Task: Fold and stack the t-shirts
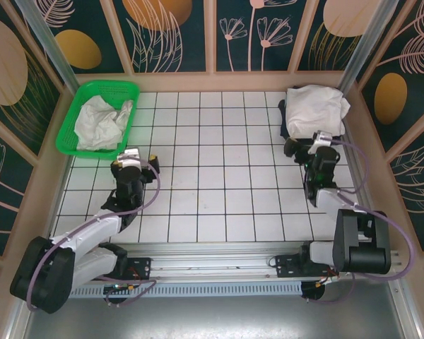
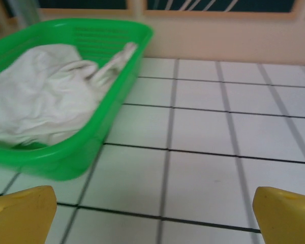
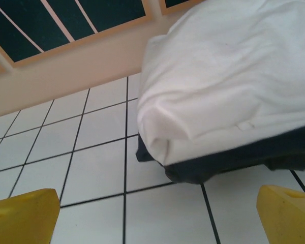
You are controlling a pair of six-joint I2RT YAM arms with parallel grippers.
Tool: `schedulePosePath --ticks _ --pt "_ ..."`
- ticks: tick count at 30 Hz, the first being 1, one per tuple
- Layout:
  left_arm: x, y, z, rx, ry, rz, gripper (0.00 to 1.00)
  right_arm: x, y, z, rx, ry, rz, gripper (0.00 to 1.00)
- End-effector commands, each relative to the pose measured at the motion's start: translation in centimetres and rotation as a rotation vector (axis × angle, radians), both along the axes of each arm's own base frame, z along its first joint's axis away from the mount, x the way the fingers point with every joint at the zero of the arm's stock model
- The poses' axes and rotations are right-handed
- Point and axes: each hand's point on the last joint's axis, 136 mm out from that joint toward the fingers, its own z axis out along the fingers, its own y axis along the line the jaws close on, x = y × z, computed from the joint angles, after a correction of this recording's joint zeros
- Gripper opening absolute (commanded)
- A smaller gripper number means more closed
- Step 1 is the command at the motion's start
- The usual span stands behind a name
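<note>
A folded off-white t-shirt lies on a dark navy one at the far right of the tiled table. In the right wrist view the white shirt sits on the navy shirt, just ahead of my right gripper. That gripper is open, with bare tile between its yellow fingertips. Another off-white t-shirt lies crumpled in the basket, also in the left wrist view. My left gripper stands open and empty, a little short of the basket and to its right.
The green mesh basket stands at the far left corner, its near wall close to my left fingers. Dark teal wall panels in beige frames close the back and sides. White tiles lie bare between the two arms.
</note>
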Motion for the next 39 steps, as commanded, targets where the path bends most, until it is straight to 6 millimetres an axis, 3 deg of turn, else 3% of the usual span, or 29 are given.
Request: schedulePosePath --ticks 1,3,6,8,10,13,15,17,20,24,26,28,30,39 --pt "0.4 2.7 3.0 0.01 -0.12 0.105 0.99 -0.4 -0.5 2.2 -0.067 -0.161 -0.015 0.99" --pt "0.5 4.1 2.3 0.029 -0.136 0.131 0.99 -0.1 -1.5 1.1 -0.048 -0.1 -0.07 0.99" --pt "1.4 6.6 -1.4 -0.047 -0.078 0.153 0.99 -0.6 -2.5 -1.2 -0.093 -0.071 -0.12 0.99" --pt "2.4 6.1 -2.5 -0.032 0.004 0.111 0.99 -0.1 -4.1 -2.1 -0.078 -0.055 -0.2 0.99" --pt "2.4 5.8 -1.4 -0.035 -0.069 0.09 0.99 0.4 -2.9 -2.1 -0.09 -0.057 -0.119 0.99" --pt "2.1 6.6 -0.4 -0.033 -0.144 0.114 0.99 -0.6 -1.9 -2.3 -0.127 -0.122 -0.088 0.99" --pt "2.8 6.0 -0.3 -0.02 -0.145 0.074 0.99 -1.1 -1.0 -2.5 -0.167 -0.157 -0.074 0.99" --pt "3.5 4.9 -0.3 -0.011 -0.136 0.013 0.99 -1.6 -1.3 -2.3 -0.172 -0.181 -0.106 0.99" --pt "3.6 5.2 -0.2 0.0 -0.145 0.025 0.99 -2.4 -2.1 -2.0 -0.167 -0.2 -0.166 0.99" --pt "4.0 4.8 -0.1 0.051 -0.177 -0.012 0.99 -1.8 -2.5 -2.4 -0.163 -0.172 -0.188 0.99" --pt "4.2 6.8 -1.1 -0.029 -0.213 0.02 0.99 -1.8 -2.4 -2.3 -0.165 -0.172 -0.187 0.99" --pt "3.4 7.3 -1.4 -0.05 -0.208 0.031 0.99 -1.8 -2.4 -2.2 -0.165 -0.176 -0.187 0.99" --pt "4.3 7.0 -1.7 -0.039 -0.183 0.014 0.99 -1.8 -2.4 -2.3 -0.164 -0.173 -0.186 0.99" --pt "4.1 6.9 -1.6 -0.037 -0.191 0.008 0.99 -1.7 -2.5 -2.4 -0.161 -0.169 -0.184 0.99"
